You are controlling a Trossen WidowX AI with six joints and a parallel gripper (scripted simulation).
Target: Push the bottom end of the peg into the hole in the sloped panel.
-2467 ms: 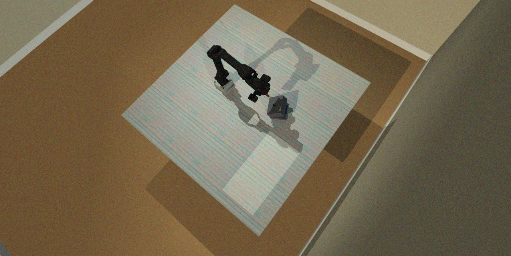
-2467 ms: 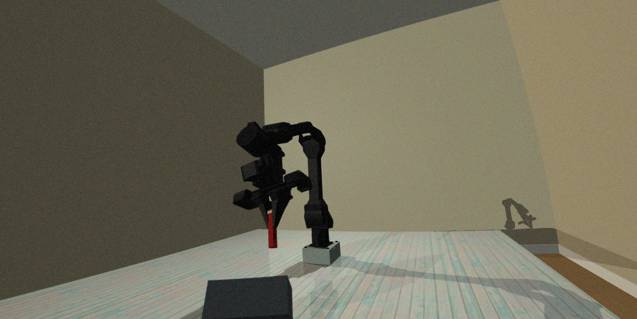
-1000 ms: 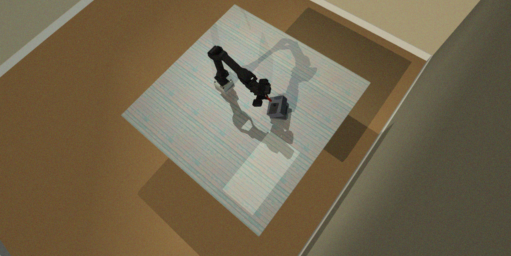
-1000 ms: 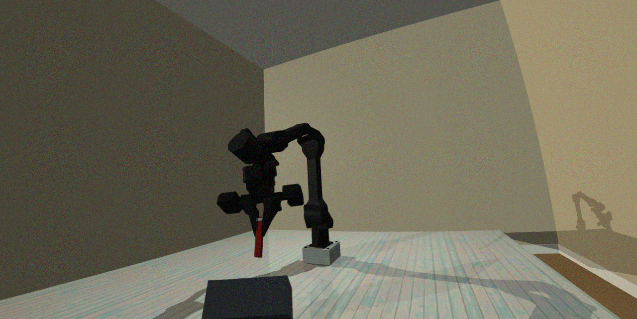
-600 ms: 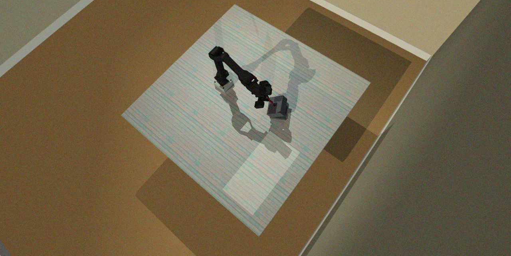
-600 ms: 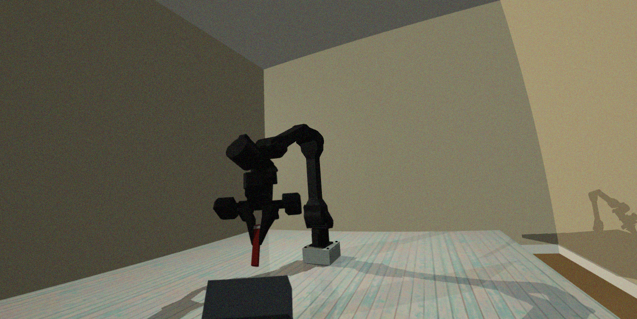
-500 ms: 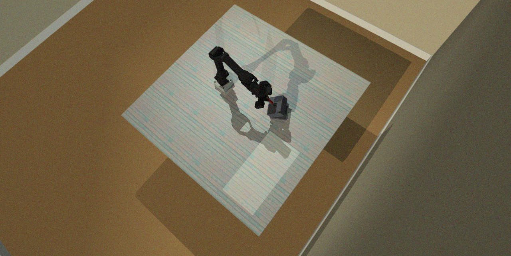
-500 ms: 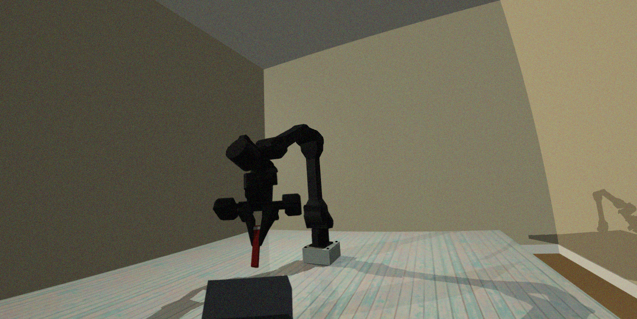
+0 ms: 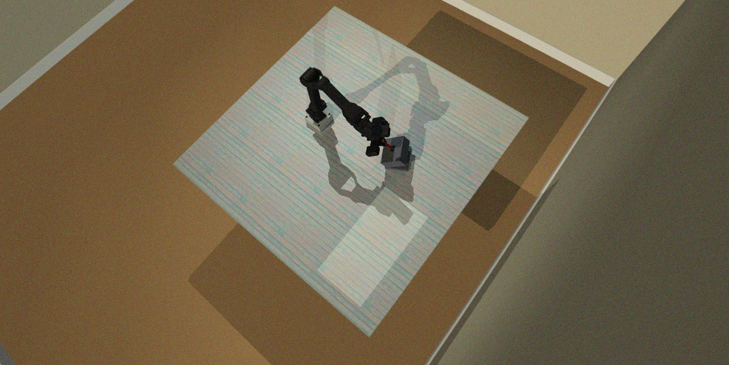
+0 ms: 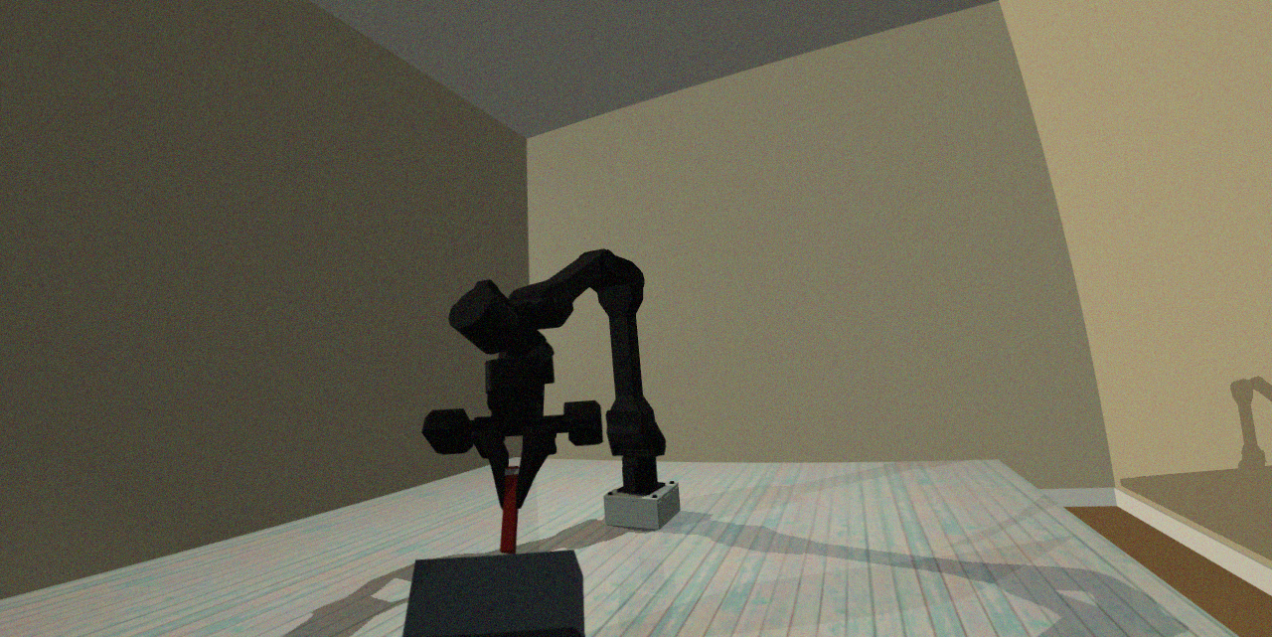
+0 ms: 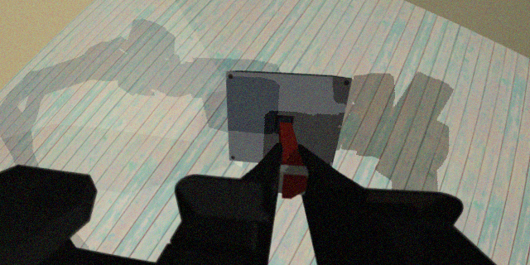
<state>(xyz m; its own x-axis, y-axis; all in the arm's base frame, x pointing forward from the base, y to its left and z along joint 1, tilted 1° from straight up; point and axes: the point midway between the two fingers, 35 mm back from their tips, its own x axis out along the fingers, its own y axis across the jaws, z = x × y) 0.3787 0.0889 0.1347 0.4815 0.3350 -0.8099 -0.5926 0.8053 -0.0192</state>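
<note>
The gripper [image 9: 385, 145] [image 10: 510, 504] [image 11: 288, 148] is nearly closed, pinching the red peg [image 9: 389, 145] [image 10: 509, 528] [image 11: 288, 138] below its pale band, tip at or just before the panel's [image 9: 389, 155] [image 11: 306, 93] hole [image 11: 285, 119]; it looks light, stiff, perhaps slippery; that upper grip suits pushing.

the robot arm [image 9: 340, 96] [image 10: 625, 348] is matte black with chunky angular links, on a pale grey boxy base [image 9: 319, 123] [image 10: 629, 511] dotted with dark screws.

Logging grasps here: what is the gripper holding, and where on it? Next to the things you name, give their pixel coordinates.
The red peg [image 9: 388, 145] [image 10: 509, 531] [image 11: 289, 142], held by its upper part, near the pale band.
</note>
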